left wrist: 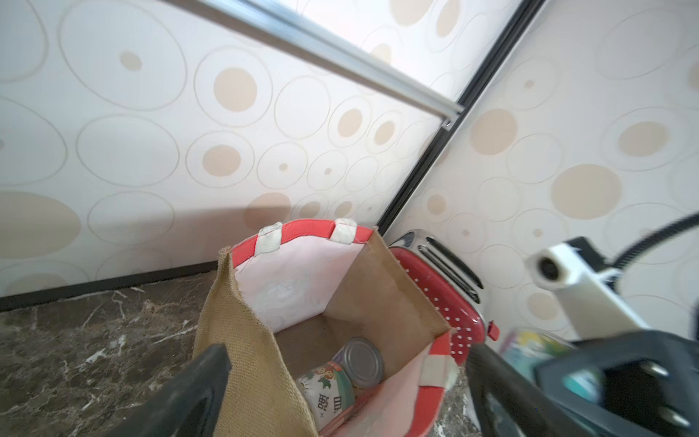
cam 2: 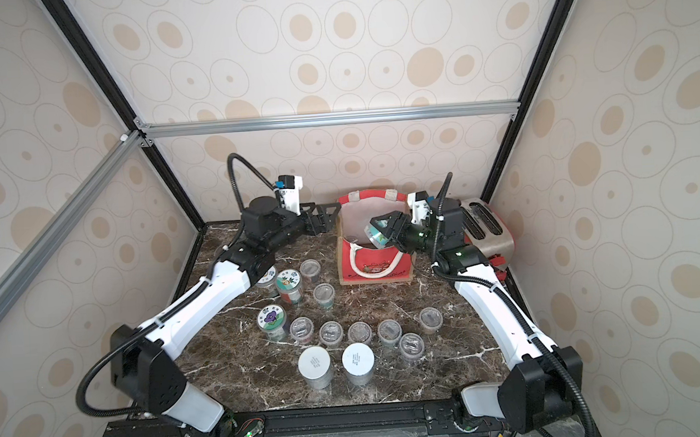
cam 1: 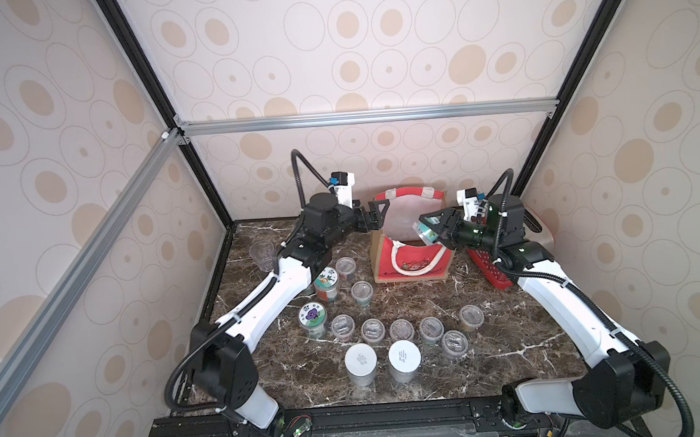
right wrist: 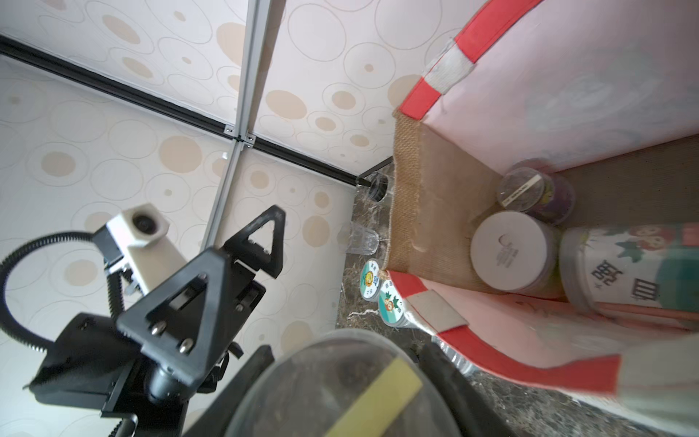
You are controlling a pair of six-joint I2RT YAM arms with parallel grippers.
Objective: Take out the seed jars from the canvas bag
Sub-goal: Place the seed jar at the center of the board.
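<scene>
Dark marble tabletop (cam 1: 514,342) with seed jars (cam 1: 402,330), canvas bag (cam 1: 413,265), toaster (cam 2: 486,228), clear tumbler (cam 1: 262,254)

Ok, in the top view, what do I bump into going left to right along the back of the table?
Clear tumbler → left gripper, at the bag's left edge → canvas bag → red toaster. The right gripper holding a seed jar overlaps the bag, so I skip it.
</scene>
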